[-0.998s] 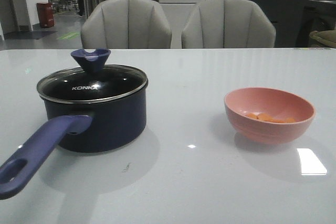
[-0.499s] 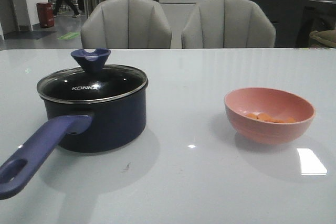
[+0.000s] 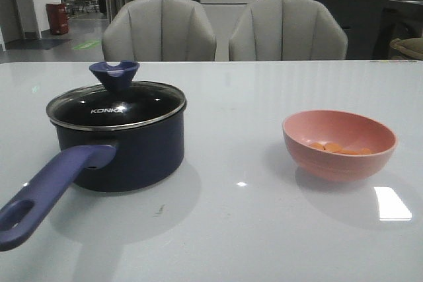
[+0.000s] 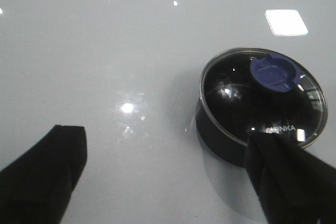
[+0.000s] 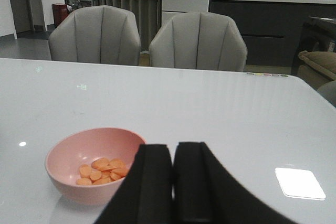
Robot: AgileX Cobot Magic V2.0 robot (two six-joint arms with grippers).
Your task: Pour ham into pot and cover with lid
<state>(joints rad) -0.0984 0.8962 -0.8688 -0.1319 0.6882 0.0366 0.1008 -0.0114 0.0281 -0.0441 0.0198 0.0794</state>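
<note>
Clearly the lid sits on the pot at table-left, nearest the wide-spread left gripper, while the ham lies probably just left of the pressed-together right gripper.

The lid covers the pot beside the left gripper's wide-apart fingers.

Only the matte black, broad, blunt-tipped fingers of the left gripper and the two matching matte black, flat-faced, round-cornered fingers of the right gripper are seen, with no cables, screws or markings shown on them.
</note>
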